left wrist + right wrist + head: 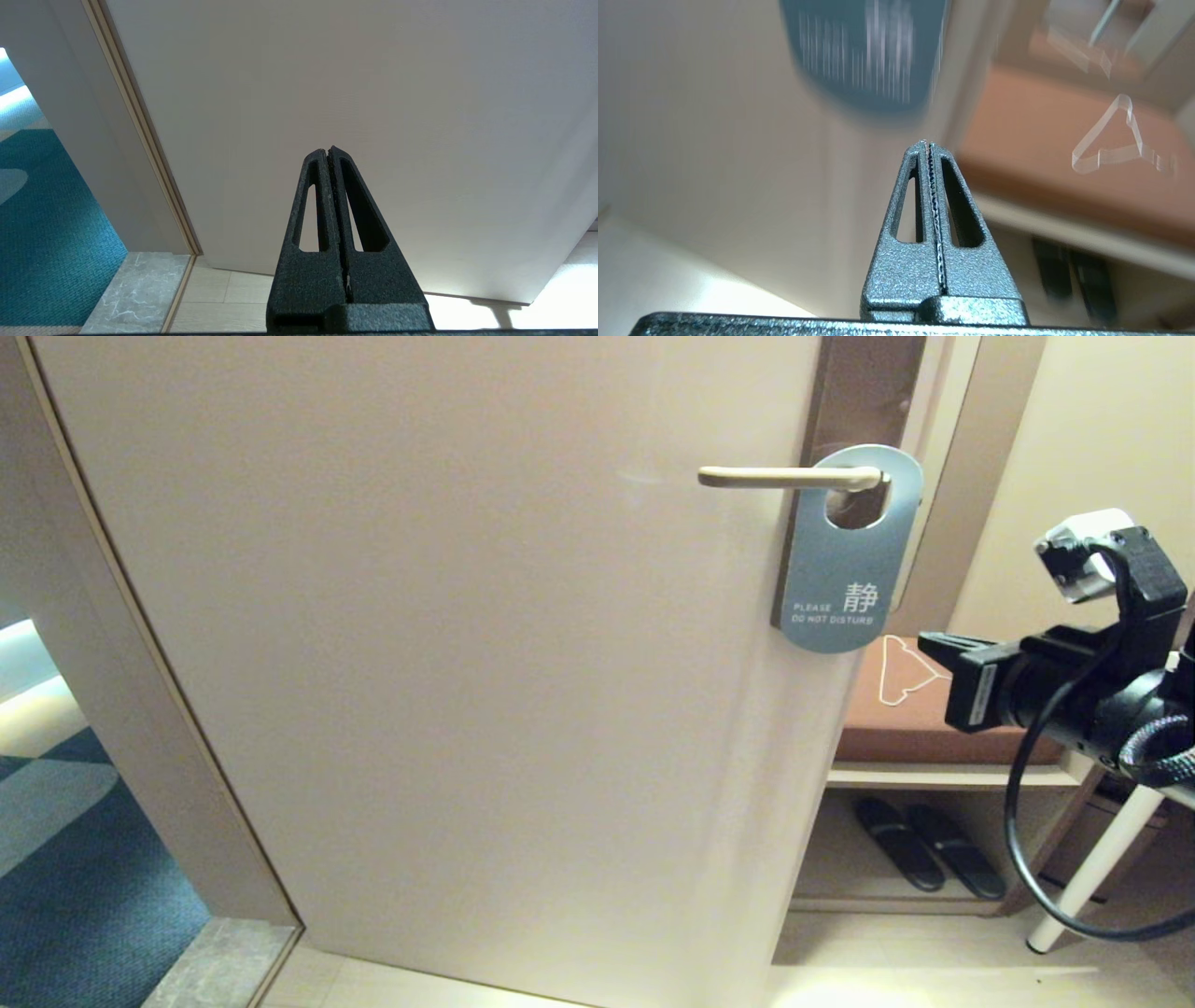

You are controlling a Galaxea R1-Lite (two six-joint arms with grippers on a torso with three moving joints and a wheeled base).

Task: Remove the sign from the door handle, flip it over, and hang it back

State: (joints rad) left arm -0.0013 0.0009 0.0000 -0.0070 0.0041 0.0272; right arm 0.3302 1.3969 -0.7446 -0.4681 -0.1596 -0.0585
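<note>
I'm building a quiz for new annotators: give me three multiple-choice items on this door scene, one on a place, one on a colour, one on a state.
1. Where does the do-not-disturb sign hang?
A. on the door handle
B. on the bench cushion
C. on the floor

2. What colour is the sign?
A. red
B. grey-blue
C. yellow

3. How do the right gripper's fingers stand?
A. wide open
B. shut on the sign
C. shut, holding nothing

Answers:
1. A: the do-not-disturb sign is looped over the door handle through its hole.
2. B: its face is grey-blue with white lettering.
3. C: in the right wrist view the right gripper has its fingers pressed together with nothing between them, below the sign. The left gripper is likewise shut, facing the bare door.
</note>
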